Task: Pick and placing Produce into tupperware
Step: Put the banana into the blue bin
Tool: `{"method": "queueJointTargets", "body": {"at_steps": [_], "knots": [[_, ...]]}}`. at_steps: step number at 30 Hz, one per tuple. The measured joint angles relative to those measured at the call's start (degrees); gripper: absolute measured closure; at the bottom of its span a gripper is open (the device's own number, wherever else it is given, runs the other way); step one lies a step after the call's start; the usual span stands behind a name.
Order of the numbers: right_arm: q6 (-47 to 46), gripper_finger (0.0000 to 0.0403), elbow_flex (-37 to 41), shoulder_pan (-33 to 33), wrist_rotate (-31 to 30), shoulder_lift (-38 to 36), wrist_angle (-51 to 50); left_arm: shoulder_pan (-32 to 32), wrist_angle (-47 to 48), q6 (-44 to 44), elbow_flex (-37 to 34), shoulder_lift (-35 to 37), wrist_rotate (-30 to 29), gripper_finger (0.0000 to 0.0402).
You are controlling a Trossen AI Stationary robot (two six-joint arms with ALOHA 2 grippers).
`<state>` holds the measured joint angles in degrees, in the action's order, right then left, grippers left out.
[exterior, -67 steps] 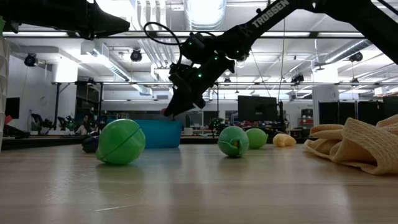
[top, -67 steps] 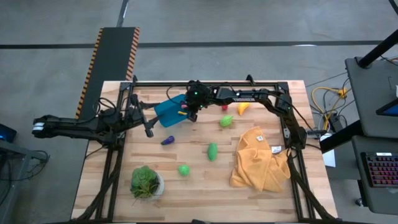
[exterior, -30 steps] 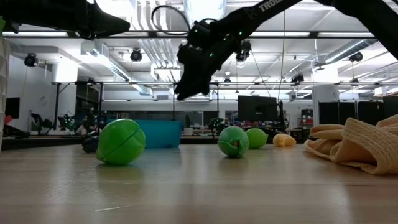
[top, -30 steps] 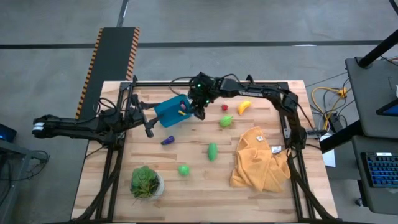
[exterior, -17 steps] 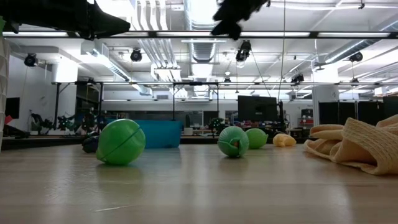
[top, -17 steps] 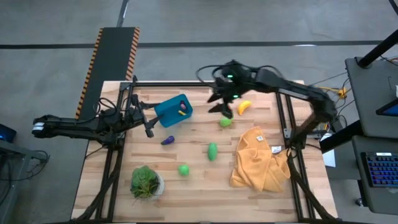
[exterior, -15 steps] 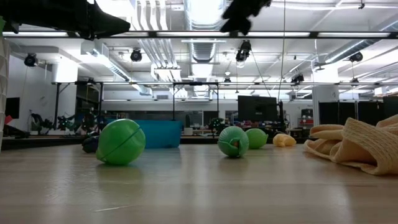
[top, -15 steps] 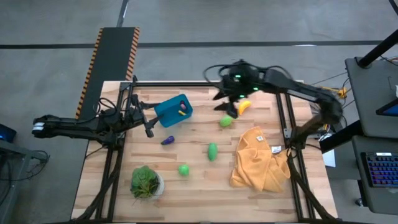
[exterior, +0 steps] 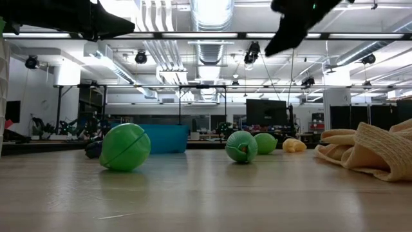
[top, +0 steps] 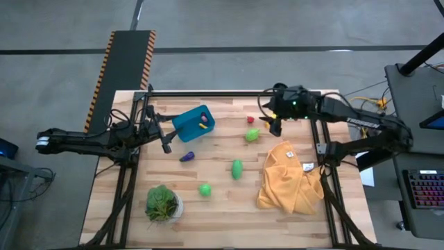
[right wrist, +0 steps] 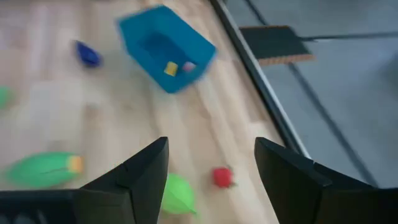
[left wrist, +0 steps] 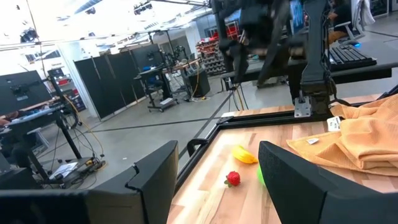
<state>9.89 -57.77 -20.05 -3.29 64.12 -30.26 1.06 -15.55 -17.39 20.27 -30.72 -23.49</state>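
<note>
The teal tupperware point(top: 194, 123) lies at the far left of the table with a yellow and a pink piece inside. Produce lies loose on the wood: a red piece point(top: 250, 119), green pieces point(top: 252, 135) point(top: 236, 169) point(top: 205, 188), a purple eggplant point(top: 186, 157) and a yellow banana point(left wrist: 244, 155). My right gripper point(top: 272, 125) hangs open high above the banana, with nothing between its fingers point(right wrist: 211, 186). My left gripper point(top: 166, 142) waits open at the left, beside the tupperware.
A mustard-yellow cloth point(top: 288, 179) lies bunched at the right. A leafy plant in a white pot point(top: 163, 203) stands near the front left. A black metal frame point(top: 229, 94) runs along the table's far edge and sides.
My right gripper has gone up from above the tupperware and swung toward the table's right edge. It now hangs over the banana's place, and its arm has folded back. The pink piece my right gripper held is now in the tupperware; the other produce and the tupperware have stayed where they were.
</note>
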Motion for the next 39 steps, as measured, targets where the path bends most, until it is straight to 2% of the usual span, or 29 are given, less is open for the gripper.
{"method": "queueJointTargets", "body": {"at_steps": [5,13,18,23,26,33,39], "knots": [[-2.63,0.0173,5.46,-3.32,-0.85,2.94,5.63,0.0,-0.04,0.0,0.0,-0.02,0.0,0.0192],[-4.81,0.0175,6.47,-8.31,-3.16,9.56,6.87,0.0,-0.06,0.0,0.0,0.0,0.0,0.0192],[-14.48,0.0179,5.51,-12.5,-7.24,13.32,6.71,0.0,-0.05,0.0,0.0,-0.01,0.0,0.0192],[-28.41,0.0179,5.19,-16.74,-7.32,17.28,6.5,-0.01,-0.04,0.0,0.0,-0.02,0.0,0.0192],[-32.23,0.0179,5.19,-18.17,-7.28,19.71,6.44,-0.01,-0.04,0.0,0.0,-0.02,0.0,0.0192],[-36.91,0.0179,4.94,-18.5,-6.82,23.87,3.41,-0.01,-0.02,0.0,0.0,-0.01,0.0,0.0192],[-33.91,0.0179,4.52,-18.5,-6.8,24.2,0.43,-0.01,0.02,0.0,0.0,-0.02,-0.02,0.0192]]}}
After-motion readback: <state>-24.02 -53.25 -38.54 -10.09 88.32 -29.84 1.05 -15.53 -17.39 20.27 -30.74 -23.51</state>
